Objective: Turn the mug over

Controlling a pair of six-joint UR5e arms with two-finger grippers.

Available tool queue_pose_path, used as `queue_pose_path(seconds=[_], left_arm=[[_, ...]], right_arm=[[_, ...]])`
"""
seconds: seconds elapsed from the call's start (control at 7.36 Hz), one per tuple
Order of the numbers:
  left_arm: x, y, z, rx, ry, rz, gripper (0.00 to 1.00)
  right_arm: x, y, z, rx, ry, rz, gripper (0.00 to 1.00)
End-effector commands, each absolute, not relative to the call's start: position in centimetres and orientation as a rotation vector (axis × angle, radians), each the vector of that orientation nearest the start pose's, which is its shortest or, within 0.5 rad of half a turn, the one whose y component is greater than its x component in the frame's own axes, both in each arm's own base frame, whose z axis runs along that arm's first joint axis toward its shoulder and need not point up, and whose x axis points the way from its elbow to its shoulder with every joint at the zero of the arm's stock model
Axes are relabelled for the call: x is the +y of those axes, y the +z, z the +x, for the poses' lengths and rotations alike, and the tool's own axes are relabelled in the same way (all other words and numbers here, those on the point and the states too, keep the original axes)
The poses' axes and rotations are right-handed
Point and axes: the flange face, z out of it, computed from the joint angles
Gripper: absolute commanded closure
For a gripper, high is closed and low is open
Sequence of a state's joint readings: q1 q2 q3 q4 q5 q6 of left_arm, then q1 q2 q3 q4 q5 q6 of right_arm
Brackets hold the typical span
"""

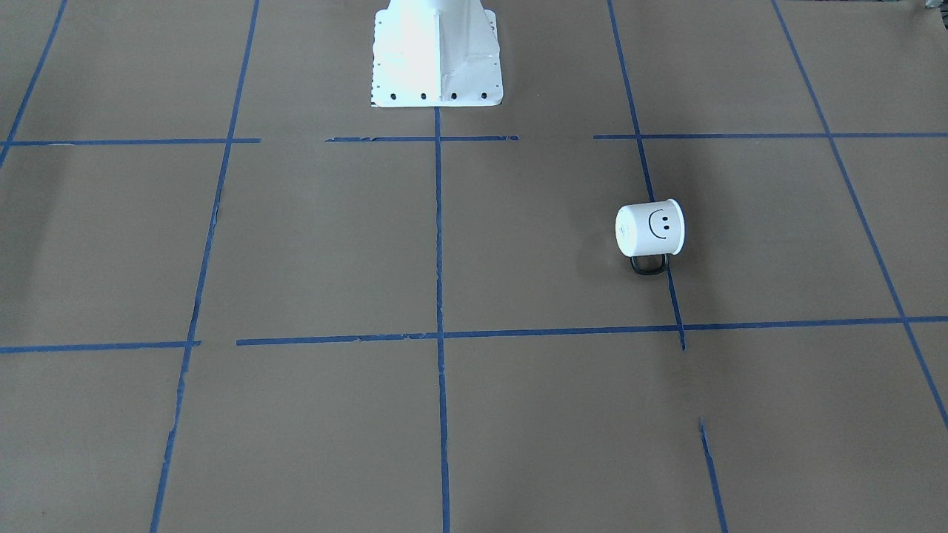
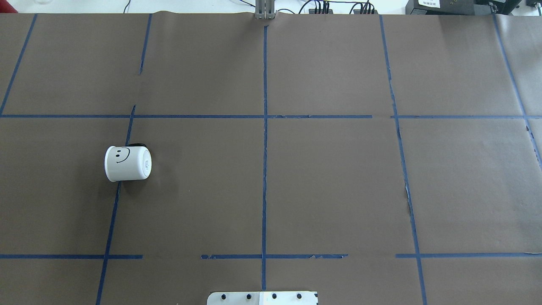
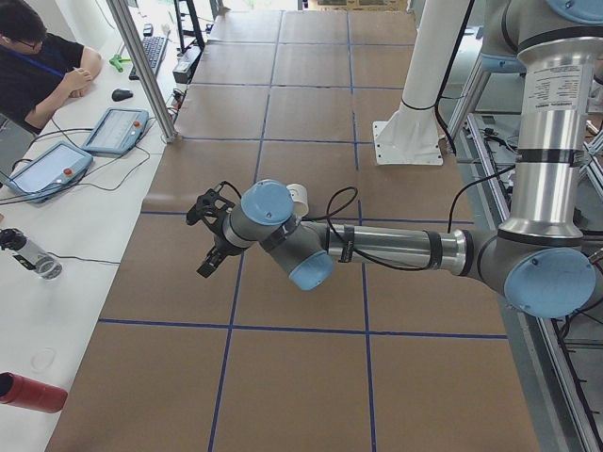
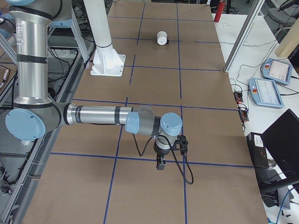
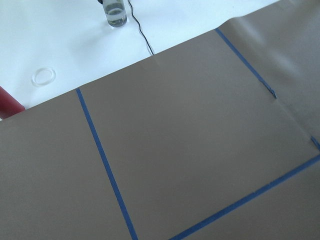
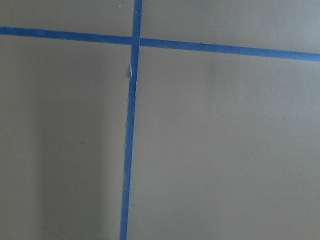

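Blue tape lines cross brown table paper.

Even, diffuse light is spread across the worktop, and all views are rendered bright and sharp. The white pedestal is overexposed in the front-facing view, with its detail washed out. Only a faint, soft-edged shadow is cast by the mug. A pale sheen is seen at the overhead view's upper right.
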State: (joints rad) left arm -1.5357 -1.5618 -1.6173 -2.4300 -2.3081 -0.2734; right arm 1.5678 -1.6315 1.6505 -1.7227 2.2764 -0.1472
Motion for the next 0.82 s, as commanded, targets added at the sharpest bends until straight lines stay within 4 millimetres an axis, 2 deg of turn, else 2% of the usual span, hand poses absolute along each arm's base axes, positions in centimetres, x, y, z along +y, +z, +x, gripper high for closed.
queue_pose_path(seconds=[0.0, 0.14, 0.41, 0.68], left_arm=[[-49.5, 53.8, 0.6, 0.928, 0.003, 0.721, 0.00], [-48.0, 54.4, 3.4, 0.987, -0.017, 0.707, 0.00], [-45.8, 54.0, 8.7, 1.119, -0.103, 0.673, 0.00], [-43.8, 54.7, 13.1, 1.280, -0.185, 0.571, 0.00]], right_arm=[[-45.5, 66.8, 6.7, -0.712, -0.097, -0.077, 0.00], [-45.5, 66.8, 6.7, -0.712, -0.097, -0.077, 0.00], [-45.5, 66.8, 6.7, -0.712, -0.097, -0.077, 0.00], [-45.5, 66.8, 6.7, -0.712, -0.097, -0.077, 0.00]])
